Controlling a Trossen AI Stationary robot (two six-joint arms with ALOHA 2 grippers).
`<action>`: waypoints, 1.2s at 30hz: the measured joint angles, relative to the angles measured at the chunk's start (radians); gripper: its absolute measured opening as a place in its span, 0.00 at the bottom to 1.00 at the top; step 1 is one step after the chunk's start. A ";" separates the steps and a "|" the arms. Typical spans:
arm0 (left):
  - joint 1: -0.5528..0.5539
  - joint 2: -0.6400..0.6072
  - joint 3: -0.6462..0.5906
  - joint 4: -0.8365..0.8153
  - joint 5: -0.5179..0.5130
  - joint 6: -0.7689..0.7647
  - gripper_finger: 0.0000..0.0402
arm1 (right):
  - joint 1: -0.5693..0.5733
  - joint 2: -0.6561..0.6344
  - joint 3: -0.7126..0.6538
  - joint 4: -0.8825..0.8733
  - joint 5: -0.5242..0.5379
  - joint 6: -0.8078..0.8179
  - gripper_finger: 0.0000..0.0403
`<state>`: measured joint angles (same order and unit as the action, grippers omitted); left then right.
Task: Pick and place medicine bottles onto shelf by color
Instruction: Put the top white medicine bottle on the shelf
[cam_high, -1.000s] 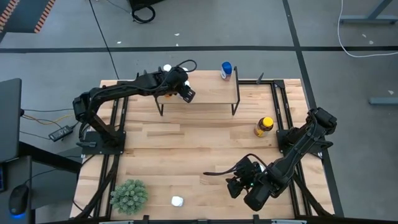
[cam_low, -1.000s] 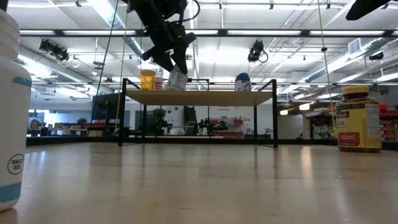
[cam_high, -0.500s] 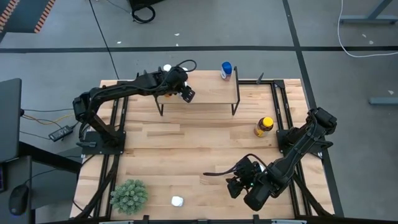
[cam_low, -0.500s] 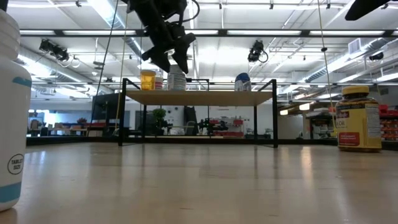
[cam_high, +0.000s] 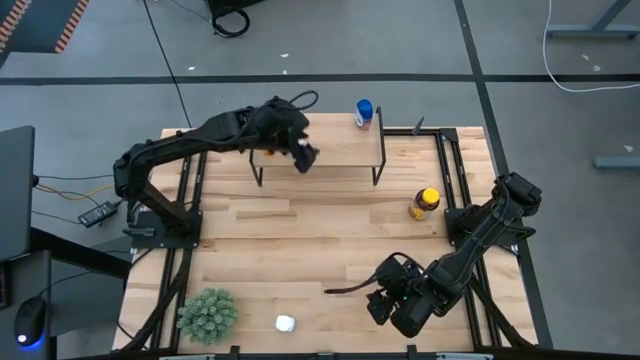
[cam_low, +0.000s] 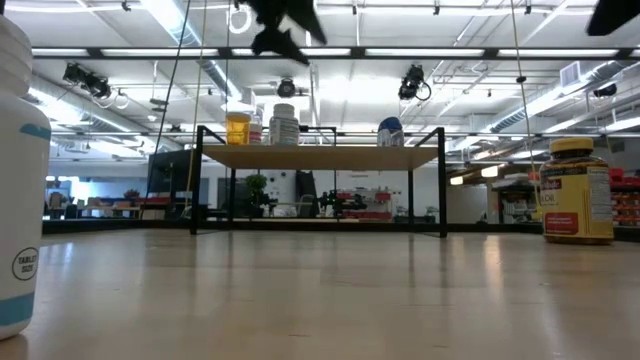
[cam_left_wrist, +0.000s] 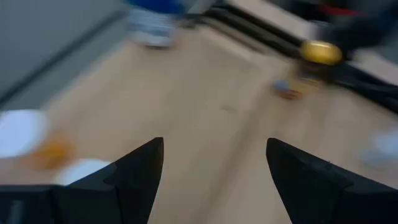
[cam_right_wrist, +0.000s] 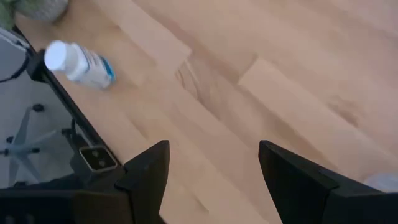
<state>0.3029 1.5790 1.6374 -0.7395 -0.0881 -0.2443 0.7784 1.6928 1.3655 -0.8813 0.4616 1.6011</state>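
Note:
The shelf (cam_high: 340, 152) stands at the table's far side. In the low view an orange bottle (cam_low: 238, 128), a white bottle (cam_low: 284, 124) and a blue bottle (cam_low: 390, 131) stand upright on it. My left gripper (cam_high: 303, 157) hangs open and empty above the shelf's left part, well above the white bottle (cam_low: 285, 25). The amber yellow-capped bottle (cam_high: 424, 204) stands on the table at the right. A white bottle (cam_high: 285, 323) stands upright at the near edge. My right gripper (cam_high: 385, 300) is open and empty, low over the table's near right part.
A green spiky plant (cam_high: 208, 314) stands at the near left corner. The standing white bottle (cam_right_wrist: 79, 64) is close to the table's near edge. Bare wood lies between the shelf and my right gripper.
My left gripper stood the tilted white bottle upright on the shelf beside the orange one, let go of it, then rose well above the shelf. The bottle now stands on its own.

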 joint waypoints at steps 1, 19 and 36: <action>-0.014 -0.001 0.008 0.006 0.043 -0.002 0.72 | 0.000 0.000 0.000 -0.001 -0.012 0.009 0.63; -0.385 -0.001 0.007 0.012 0.157 -0.166 0.68 | 0.185 0.000 0.000 -0.336 -0.097 0.178 0.80; -0.611 0.027 0.004 0.155 -0.134 -0.459 0.68 | 0.213 0.000 -0.114 -0.505 -0.041 0.322 0.91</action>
<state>-0.3080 1.6065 1.6417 -0.5842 -0.2223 -0.7031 0.9910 1.6932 1.2518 -1.3860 0.4204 1.9235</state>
